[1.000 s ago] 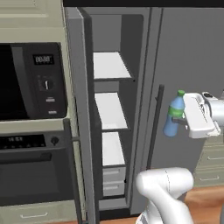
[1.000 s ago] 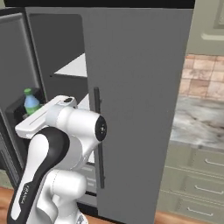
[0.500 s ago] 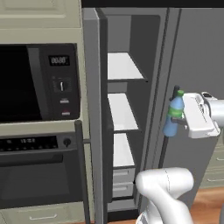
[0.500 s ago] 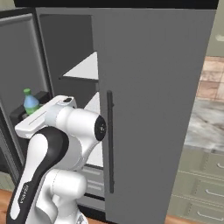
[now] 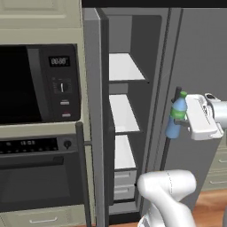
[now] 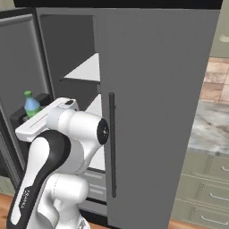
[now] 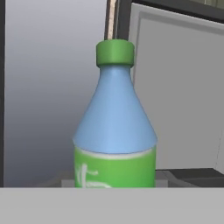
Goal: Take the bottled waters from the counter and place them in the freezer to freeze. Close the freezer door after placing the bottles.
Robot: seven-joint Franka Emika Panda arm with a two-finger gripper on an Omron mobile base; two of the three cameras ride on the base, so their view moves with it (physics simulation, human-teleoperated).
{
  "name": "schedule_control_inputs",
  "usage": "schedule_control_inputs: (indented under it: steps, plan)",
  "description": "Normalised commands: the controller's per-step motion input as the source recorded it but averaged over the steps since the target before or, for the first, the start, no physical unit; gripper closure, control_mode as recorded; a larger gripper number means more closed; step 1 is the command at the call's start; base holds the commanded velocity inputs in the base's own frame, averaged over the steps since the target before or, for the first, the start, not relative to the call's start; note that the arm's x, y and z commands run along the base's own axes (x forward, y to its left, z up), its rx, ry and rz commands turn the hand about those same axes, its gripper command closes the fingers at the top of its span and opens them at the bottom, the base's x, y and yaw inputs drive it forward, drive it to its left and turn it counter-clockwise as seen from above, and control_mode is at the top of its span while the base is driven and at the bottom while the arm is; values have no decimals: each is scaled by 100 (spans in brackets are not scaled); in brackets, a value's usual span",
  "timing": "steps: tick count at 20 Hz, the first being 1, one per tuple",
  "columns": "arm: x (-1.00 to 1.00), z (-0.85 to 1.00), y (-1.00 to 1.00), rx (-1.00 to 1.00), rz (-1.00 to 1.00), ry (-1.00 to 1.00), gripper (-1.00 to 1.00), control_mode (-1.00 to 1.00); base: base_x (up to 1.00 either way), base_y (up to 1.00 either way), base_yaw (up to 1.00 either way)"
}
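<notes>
A blue-tinted bottled water [image 5: 176, 116] with a green cap and label stands upright in my gripper [image 5: 184, 119], which is shut on it. It hangs in front of the grey fridge door, just right of the open freezer [image 5: 126, 111] and its white shelves. The right base view has the bottle [image 6: 31, 105] poking up behind my arm, close to the freezer door [image 6: 18, 67], which is swung wide open. Up close in the hand view, the bottle [image 7: 114, 127] faces the grey freezer interior. The marbled counter [image 6: 214, 129] lies at the right.
A black built-in oven and microwave [image 5: 40, 84] stand left of the freezer door's edge [image 5: 94, 111]. The closed wide fridge door [image 6: 156, 112] with its dark bar handle [image 6: 112, 147] is just right of my arm. Green drawers [image 6: 210, 179] sit under the counter.
The whole picture has shifted: the base has driven, so the freezer opening now lies further right in the left base view. The bottle stays held in the same place relative to the arm.
</notes>
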Motion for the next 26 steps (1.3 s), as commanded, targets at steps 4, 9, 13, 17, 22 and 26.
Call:
schedule_control_inputs:
  steps: [4, 9, 13, 17, 22, 26]
  plan:
    - [0, 0, 0, 0, 0, 0, 100, 100, 1, 13, 0]
    - [0, 0, 0, 0, 0, 0, 100, -100, 0, 0, 0]
    - [1, 0, 4, 0, 0, 0, 100, -100, 0, 0, 0]
    - [31, -1, 23, 8, -22, -8, 100, -100, 0, 0, 0]
    - [30, 8, 30, 0, -53, 1, 100, -100, 0, 0, 0]
    - [0, 2, 11, -3, -73, 11, 100, -100, 0, 0, 0]
